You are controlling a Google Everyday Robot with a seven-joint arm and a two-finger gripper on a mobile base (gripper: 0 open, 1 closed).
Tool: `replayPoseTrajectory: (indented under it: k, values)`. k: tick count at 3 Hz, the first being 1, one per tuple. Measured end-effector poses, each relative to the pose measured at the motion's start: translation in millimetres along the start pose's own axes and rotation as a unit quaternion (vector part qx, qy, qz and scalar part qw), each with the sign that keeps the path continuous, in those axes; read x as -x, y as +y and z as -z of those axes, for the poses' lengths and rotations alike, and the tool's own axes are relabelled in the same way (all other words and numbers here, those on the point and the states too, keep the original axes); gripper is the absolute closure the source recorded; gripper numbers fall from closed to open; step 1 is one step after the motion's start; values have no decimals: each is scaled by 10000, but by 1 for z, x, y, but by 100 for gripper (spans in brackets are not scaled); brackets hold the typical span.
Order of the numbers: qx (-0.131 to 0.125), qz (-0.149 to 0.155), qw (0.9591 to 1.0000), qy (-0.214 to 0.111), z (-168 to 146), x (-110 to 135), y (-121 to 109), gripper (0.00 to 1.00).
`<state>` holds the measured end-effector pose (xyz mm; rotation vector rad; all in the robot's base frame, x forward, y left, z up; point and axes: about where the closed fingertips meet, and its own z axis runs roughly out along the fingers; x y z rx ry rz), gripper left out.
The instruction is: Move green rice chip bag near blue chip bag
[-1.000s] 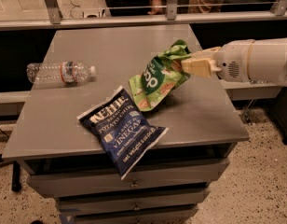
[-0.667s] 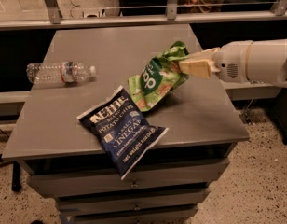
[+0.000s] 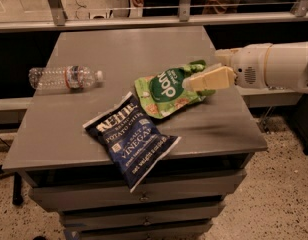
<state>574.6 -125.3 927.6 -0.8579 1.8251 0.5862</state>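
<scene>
Small crinkled bright-green rice chip bag (image 3: pixel 166 89) mid-frame on grey cabinet top (image 3: pixel 119 49), just beside large navy-blue chip bag (image 3: pixel 129 139) below-left, its right edge just under open cream two-finger gripper (image 3: pixel 191 83) reaching from the right.

Green rice chip bag (image 3: pixel 166 91) lies crinkled right beside the blue chip bag (image 3: pixel 131 139). Blue one's flat, overhanging the table (image 3: pixel 94 49) edge. The gripper (image 3: pixel 206 80) sits at the green bag's other end
</scene>
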Motion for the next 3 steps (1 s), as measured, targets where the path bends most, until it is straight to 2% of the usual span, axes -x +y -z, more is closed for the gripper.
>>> replayPoseTrajectory:
  k: [1,2,3]
  values:
    - [-240,255,9994,-8,16,1,-26,0]
    - [-643,825,9945,-2,48,3,-81,0]
    - [-906,1387,9861,-101,87,11,-131,0]
